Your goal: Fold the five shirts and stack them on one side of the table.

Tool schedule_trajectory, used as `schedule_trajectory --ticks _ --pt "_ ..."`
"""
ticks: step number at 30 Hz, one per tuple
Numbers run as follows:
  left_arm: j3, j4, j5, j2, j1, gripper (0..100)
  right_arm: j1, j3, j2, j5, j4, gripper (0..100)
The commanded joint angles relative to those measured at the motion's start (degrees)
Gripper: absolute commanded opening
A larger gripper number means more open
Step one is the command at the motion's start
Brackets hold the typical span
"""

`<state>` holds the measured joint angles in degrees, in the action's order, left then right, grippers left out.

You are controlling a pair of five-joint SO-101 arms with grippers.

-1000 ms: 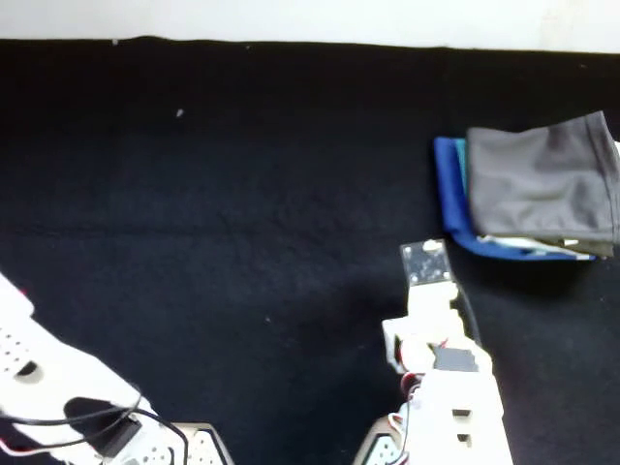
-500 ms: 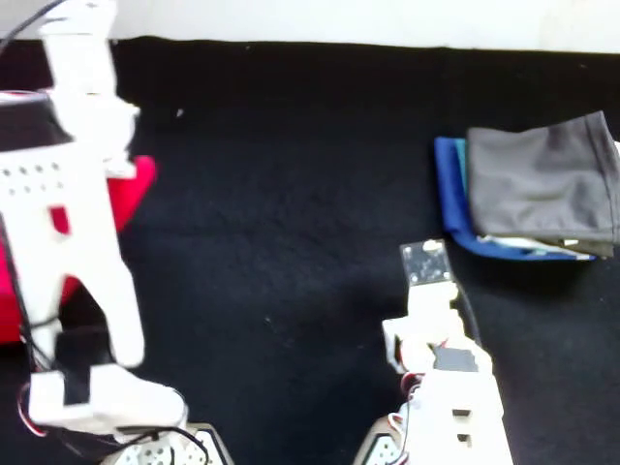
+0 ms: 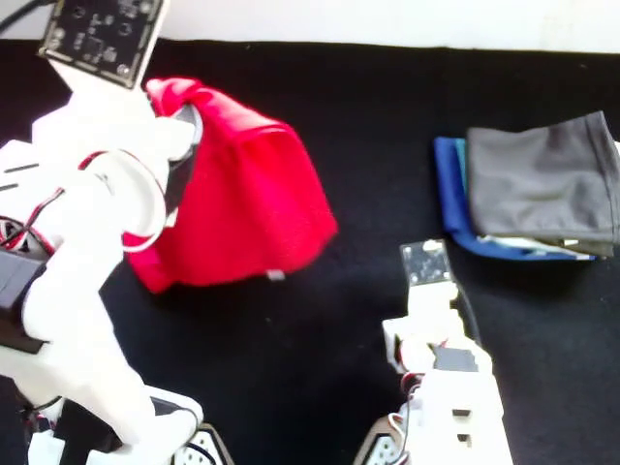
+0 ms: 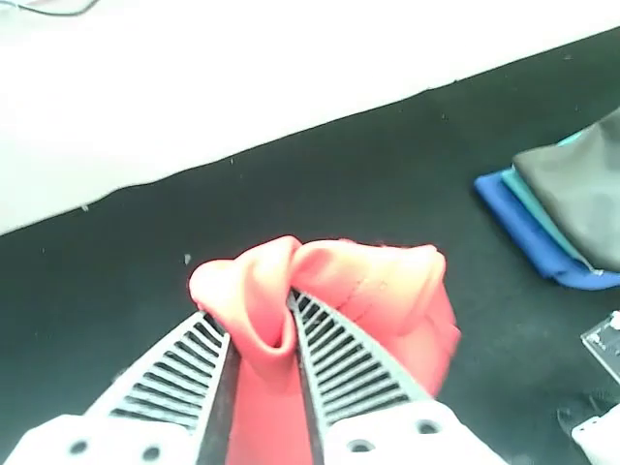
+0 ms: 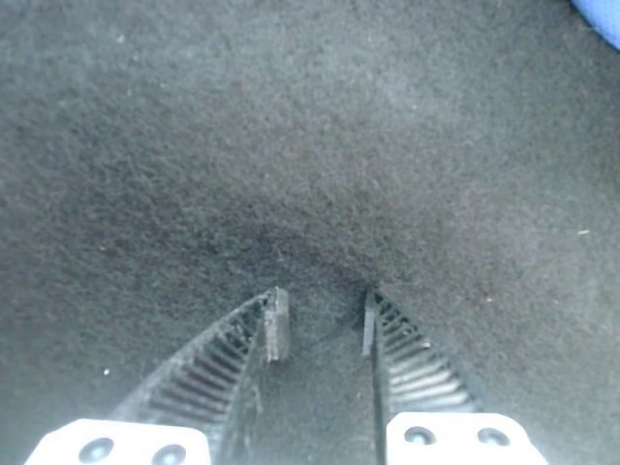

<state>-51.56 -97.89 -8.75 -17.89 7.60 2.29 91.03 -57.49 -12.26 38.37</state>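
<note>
A red shirt [image 3: 242,203] hangs bunched over the left half of the black table [image 3: 349,126]. My left gripper [image 4: 260,334] is shut on a fold of the red shirt [image 4: 339,291], held above the cloth. At the right edge lies a stack of folded shirts [image 3: 538,189], grey on top with teal, white and blue beneath; the stack [image 4: 572,208] also lies far off in the left wrist view. My right gripper [image 5: 318,325] rests low over bare black cloth near the front, open with nothing between its fingers.
The left arm's white body [image 3: 77,252] rises tall over the front left of the table. The right arm's body [image 3: 446,387] sits at the front centre-right. A pale wall [image 3: 387,19] runs behind the table's far edge.
The left arm has swung up from the front left and carried the red shirt in over the table, toward the middle. The right arm and the stack have not moved.
</note>
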Motion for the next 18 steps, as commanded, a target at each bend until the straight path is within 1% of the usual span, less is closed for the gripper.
schedule_trajectory --ticks 1,6,8,10,13,15,18 --pt "1.1 0.8 0.4 -0.1 -1.3 1 -0.7 0.7 0.0 0.4 -1.3 14.1" --pt "15.0 0.9 0.3 3.7 -6.7 1 -0.7 0.7 0.0 0.4 -1.3 14.1" --pt "21.8 3.1 0.3 6.4 -9.1 1 -0.7 0.7 0.0 0.4 -1.3 14.1" --pt "27.7 7.0 0.3 9.1 -12.8 1 -0.7 0.7 0.0 0.4 -1.3 14.1" --pt "34.5 15.6 0.3 12.9 -18.7 1 -0.7 0.7 0.0 0.4 -1.3 14.1" --pt "37.0 20.9 0.3 15.3 -22.4 1 -0.7 0.7 0.0 0.4 -1.3 14.1" --pt "37.5 26.0 0.3 18.9 -27.0 1 -0.7 0.7 0.0 0.4 -1.3 14.1"
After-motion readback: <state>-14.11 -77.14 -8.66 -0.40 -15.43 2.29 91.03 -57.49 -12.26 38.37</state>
